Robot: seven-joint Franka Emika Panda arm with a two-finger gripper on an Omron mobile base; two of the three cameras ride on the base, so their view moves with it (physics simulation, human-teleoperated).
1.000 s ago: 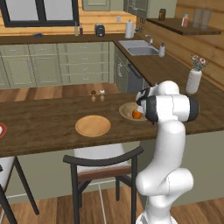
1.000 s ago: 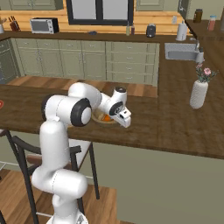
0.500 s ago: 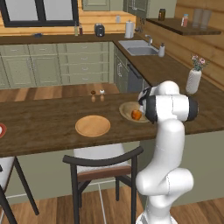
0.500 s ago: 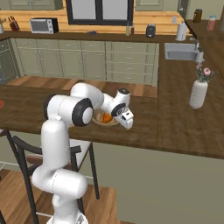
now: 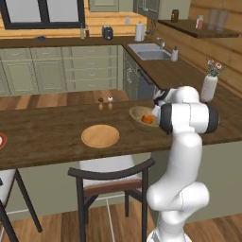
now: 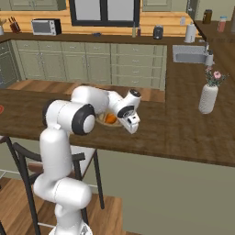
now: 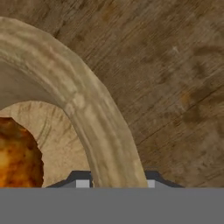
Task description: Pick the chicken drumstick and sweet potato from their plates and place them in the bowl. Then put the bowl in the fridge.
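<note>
At bowl's rim | gripper (image 7: 113, 183) pinched onto wall of bowl (image 7: 87, 113), one finger inside, one outside | chicken drumstick (image 7: 17, 153) lying inside bowl | flat wooden plate (image 5: 100, 136) left of bowl

My two base cameras look forward and down from behind the arm, left and right, sharing the bowl (image 5: 143, 117) on the counter (image 5: 52, 134); my hand camera sits very close to its rim.
</note>
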